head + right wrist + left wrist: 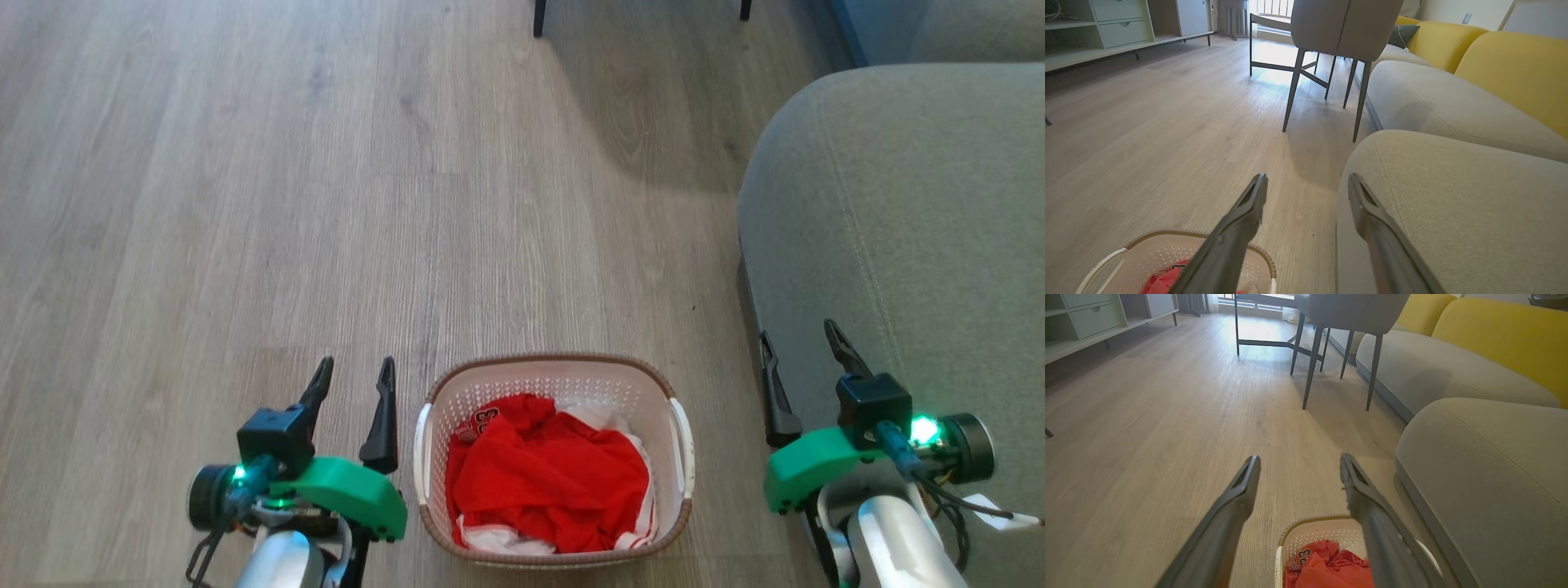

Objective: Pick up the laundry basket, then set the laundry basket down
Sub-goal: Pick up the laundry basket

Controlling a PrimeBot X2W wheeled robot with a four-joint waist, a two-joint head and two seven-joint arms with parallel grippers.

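The laundry basket (555, 384) stands on the wood floor between my two arms, beige-pink and perforated with a brown rim, red and white clothes (547, 482) heaped inside. My left gripper (355, 371) hovers open just left of the basket's left handle (422, 449), nothing between its fingers. My right gripper (800, 347) is open too, to the right of the right handle (684, 445), over the sofa's edge. The basket (1314, 531) peeks in at the bottom of the left wrist view, and the basket (1147, 253) at the lower left of the right wrist view.
A grey sofa seat (898, 245) fills the right side, close against the basket. Ahead stands a grey chair (1331, 32) on thin dark legs, with yellow sofa cushions (1515, 69) behind. A pale cabinet (1086, 322) lines the far left wall.
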